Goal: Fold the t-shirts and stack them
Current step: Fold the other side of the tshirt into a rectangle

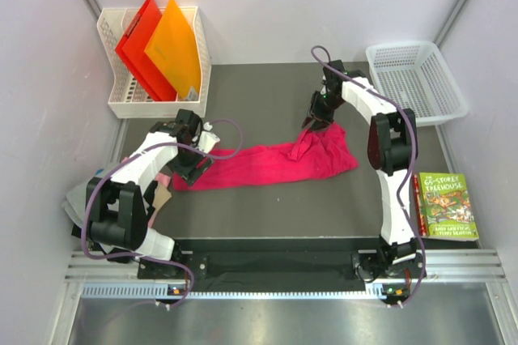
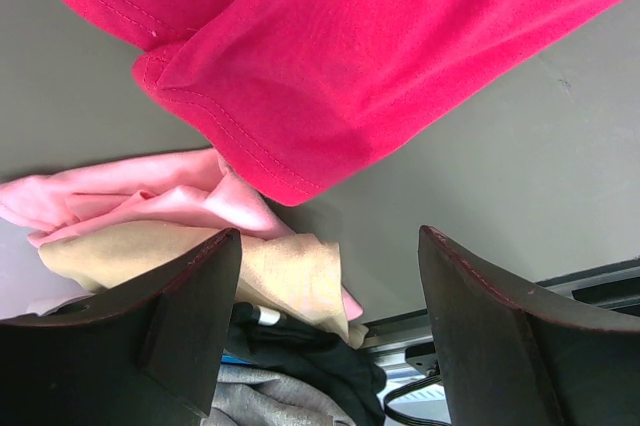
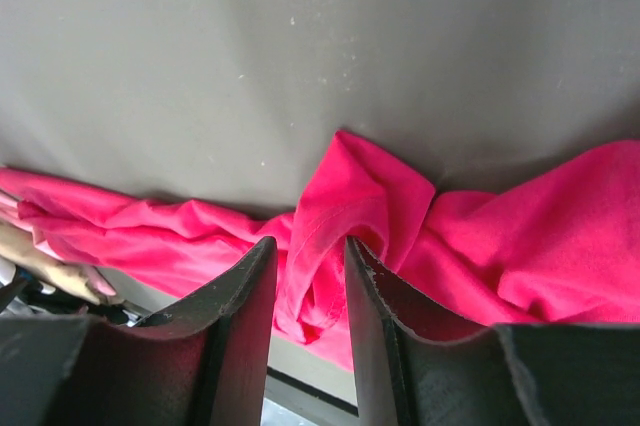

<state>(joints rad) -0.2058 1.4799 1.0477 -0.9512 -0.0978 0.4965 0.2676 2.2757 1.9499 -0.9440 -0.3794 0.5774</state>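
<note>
Clock read on the top view, 12 at the far wall, centre at mid-table.

Magenta shirt (image 1: 267, 165) — unfolded, bunched into a long band across the middle of the table (image 1: 267, 94), running from 9 toward 3. The right end is broader and rumpled. The left end is narrow, with a stitched hem showing. Most of it lies flat on the dark surface.

Right gripper (image 1: 311, 128) — at the shirt's 1 o'clock corner, pointing down. In the wrist view the fingers (image 3: 240, 326) are clamped on a raised fold of magenta cloth, which fills the gap between them. The cloth rises to a small peak under the grip.

Left gripper (image 1: 194, 165) — at the shirt's 9 o'clock end. Jaws spread wide, nothing between them. In the wrist view the hem lies just beyond the fingertips; cannot tell whether they touch it.

Pile at 8 o'clock, at and over the table's left edge:
- pale pink shirt (image 2: 150, 191) on top, crumpled; the magenta hem overlaps its edge
- tan shirt (image 2: 280, 271) directly beneath the pale pink
- grey shirt (image 1: 77, 199) furthest out, hanging past the edge

Other items:
- rack (image 1: 121, 94), white mesh, at 10 o'clock; red folder (image 1: 139, 41) and orange folder (image 1: 174, 45) stand in it, leaning
- basket (image 1: 405, 78), white mesh, at 2 o'clock, well apart from the shirt
- book (image 1: 447, 206), green cover up, at 4 o'clock, just beside the right arm's lower link
</note>
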